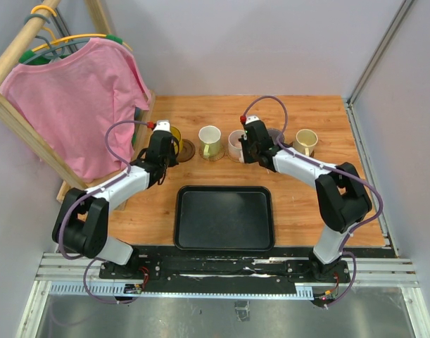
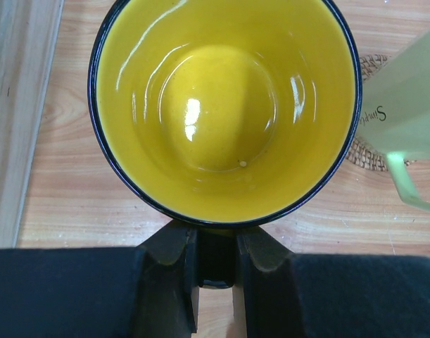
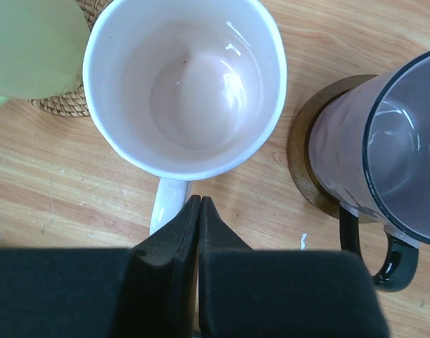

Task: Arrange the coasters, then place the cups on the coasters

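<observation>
Upright in a row: yellow cup (image 2: 225, 105), light green cup (image 1: 210, 141), pink cup (image 3: 186, 84), purple cup (image 3: 383, 148) on dark coaster (image 3: 306, 162), cream cup (image 1: 306, 141).

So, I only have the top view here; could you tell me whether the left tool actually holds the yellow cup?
Observer: Yes, the left wrist view shows the left tool clamped on the handle of the yellow cup.
Operator: Thanks, and is the right tool holding the pink cup?
Observer: No, the right tool is shut on nothing, beside the handle of the pink cup.
</observation>
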